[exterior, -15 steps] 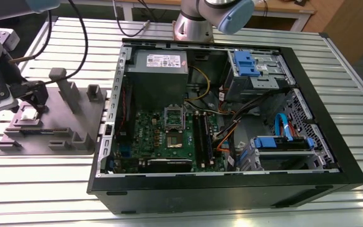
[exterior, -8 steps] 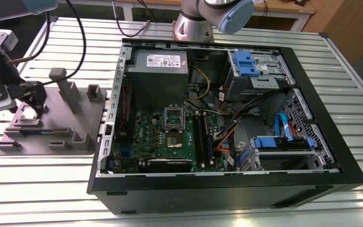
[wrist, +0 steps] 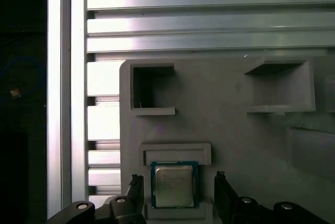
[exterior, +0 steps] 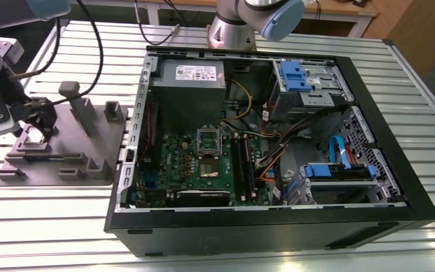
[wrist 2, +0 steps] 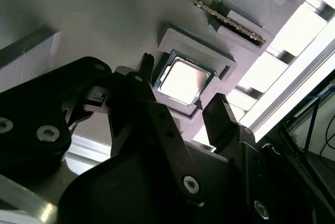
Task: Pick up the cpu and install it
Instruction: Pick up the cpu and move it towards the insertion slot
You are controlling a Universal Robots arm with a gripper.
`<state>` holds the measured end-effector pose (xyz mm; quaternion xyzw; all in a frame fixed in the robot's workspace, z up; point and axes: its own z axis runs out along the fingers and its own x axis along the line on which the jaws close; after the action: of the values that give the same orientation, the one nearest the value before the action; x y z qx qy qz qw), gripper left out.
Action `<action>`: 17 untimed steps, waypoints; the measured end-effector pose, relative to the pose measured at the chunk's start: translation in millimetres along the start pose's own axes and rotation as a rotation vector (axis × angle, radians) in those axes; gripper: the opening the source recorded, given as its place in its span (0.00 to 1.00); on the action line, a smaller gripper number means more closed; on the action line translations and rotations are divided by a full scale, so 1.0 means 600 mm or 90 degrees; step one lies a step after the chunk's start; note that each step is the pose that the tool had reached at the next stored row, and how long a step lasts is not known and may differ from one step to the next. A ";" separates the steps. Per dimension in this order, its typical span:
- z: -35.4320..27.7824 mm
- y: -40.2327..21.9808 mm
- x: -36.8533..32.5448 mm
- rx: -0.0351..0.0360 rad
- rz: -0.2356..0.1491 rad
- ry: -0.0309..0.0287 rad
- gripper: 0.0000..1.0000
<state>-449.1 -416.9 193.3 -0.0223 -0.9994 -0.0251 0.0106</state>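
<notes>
The cpu point(wrist: 174, 183) is a small square chip with a silvery top. It lies flat in a shallow pocket of the grey fixture plate point(wrist: 230, 119), and the second wrist view also shows the cpu point(wrist 2: 183, 80) there. My gripper point(wrist: 178, 178) is open just above it, with one black finger point(wrist: 135, 190) on each side of the chip and a gap to each edge. In the exterior view the gripper point(exterior: 42, 127) hangs over the plate point(exterior: 74, 153) at that view's left. The motherboard point(exterior: 202, 164) lies inside the open computer case, with its socket frame point(exterior: 208, 139) raised.
The open black computer case point(exterior: 399, 204) stands at the exterior view's right, holding a grey power supply point(exterior: 191, 76), blue drive brackets point(exterior: 297, 76) and loose cables. Upright grey posts point(exterior: 77, 107) rise from the fixture plate. The arm's base point(exterior: 233, 28) stands behind the case on the slatted aluminium table.
</notes>
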 end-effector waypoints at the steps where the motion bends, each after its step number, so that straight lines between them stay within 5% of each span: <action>1: 0.001 0.000 0.000 -0.0002 0.005 -0.0003 0.65; 17: 0.013 -0.001 0.006 -0.0021 0.015 -0.0007 0.65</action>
<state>-453.1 -416.8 185.4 -0.0342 -0.9990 -0.0266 0.0103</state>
